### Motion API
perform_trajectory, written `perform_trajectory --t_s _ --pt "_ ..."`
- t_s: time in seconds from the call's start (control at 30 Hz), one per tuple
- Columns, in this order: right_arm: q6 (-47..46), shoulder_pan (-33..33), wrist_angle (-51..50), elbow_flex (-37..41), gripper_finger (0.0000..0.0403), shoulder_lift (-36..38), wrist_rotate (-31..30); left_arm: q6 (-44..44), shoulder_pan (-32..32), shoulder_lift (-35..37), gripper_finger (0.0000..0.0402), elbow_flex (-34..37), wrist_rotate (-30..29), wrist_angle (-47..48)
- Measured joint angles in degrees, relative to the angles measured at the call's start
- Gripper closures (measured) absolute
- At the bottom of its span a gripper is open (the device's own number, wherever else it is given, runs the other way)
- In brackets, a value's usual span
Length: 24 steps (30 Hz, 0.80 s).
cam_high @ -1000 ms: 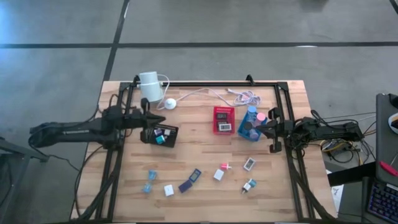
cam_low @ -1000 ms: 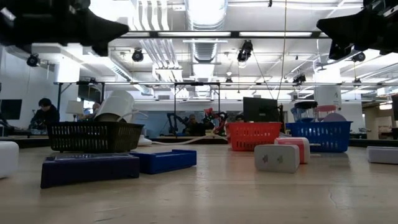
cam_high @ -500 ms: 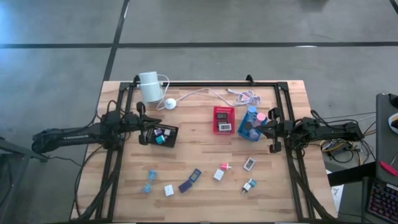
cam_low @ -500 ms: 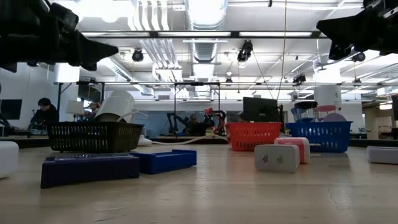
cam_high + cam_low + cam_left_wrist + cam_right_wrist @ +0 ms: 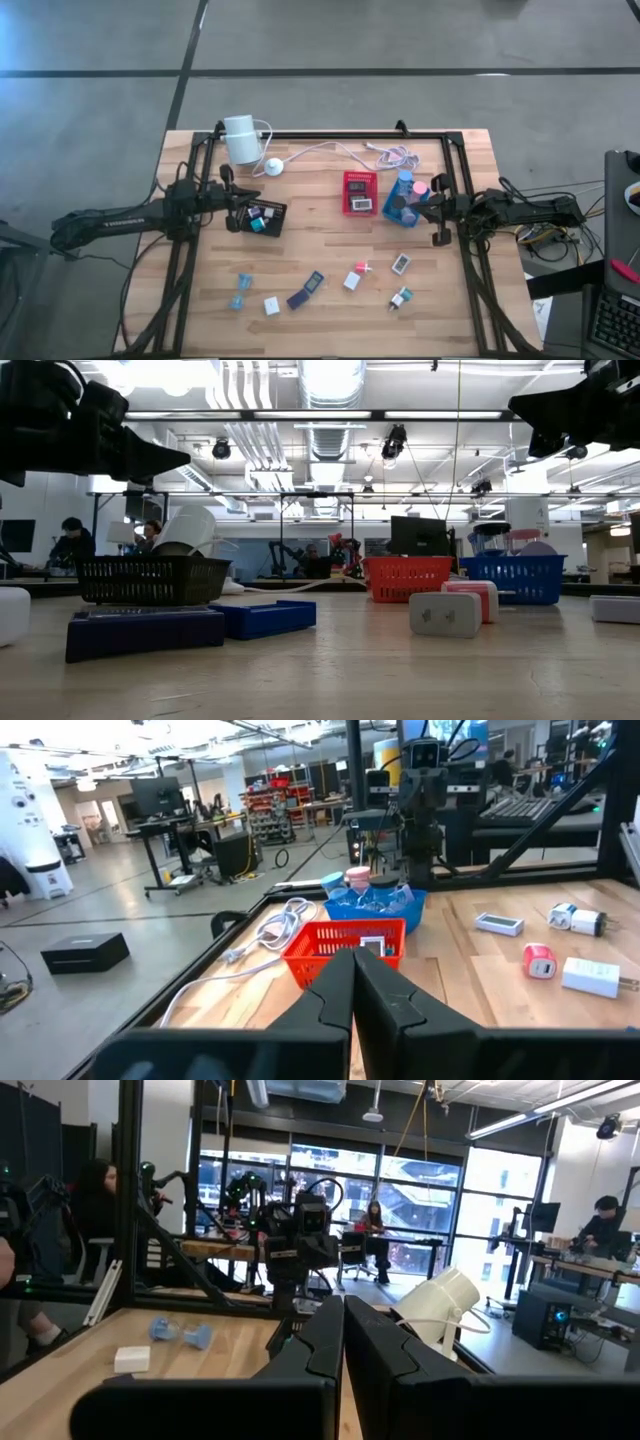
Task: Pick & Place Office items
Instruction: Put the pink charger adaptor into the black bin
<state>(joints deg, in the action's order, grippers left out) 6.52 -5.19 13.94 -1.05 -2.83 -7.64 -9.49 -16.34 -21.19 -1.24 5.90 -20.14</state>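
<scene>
Office items, tiny white, teal, pink and purple plastic pieces: scattered on worktop ahead of left tool, clenched, empty. Right tool clenched, empty. Advised: unclench before descending, centred over one piece.

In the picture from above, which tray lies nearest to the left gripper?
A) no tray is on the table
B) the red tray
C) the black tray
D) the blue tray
C: in the high view the left gripper sits right beside the black tray, while the red tray and the blue tray lie farther across the table, toward the right arm.
</scene>
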Motion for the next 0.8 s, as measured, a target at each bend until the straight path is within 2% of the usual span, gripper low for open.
perform_trajectory --t_s 0.4,0.6,0.8 --pt "-0.38 -0.04 -0.2 0.54 0.0394 0.02 0.02 -0.59 -0.04 0.0 0.0391 0.9 0.03 -2.14" --pt "-1.42 -0.04 -4.49 0.54 0.0394 -2.67 0.05 -1.05 -0.04 0.0 0.0388 0.91 0.02 -2.25" --pt "-1.12 -0.2 7.67 0.54 0.0394 -11.77 0.43 -0.74 -0.04 0.0 0.0388 0.92 0.02 -3.51"
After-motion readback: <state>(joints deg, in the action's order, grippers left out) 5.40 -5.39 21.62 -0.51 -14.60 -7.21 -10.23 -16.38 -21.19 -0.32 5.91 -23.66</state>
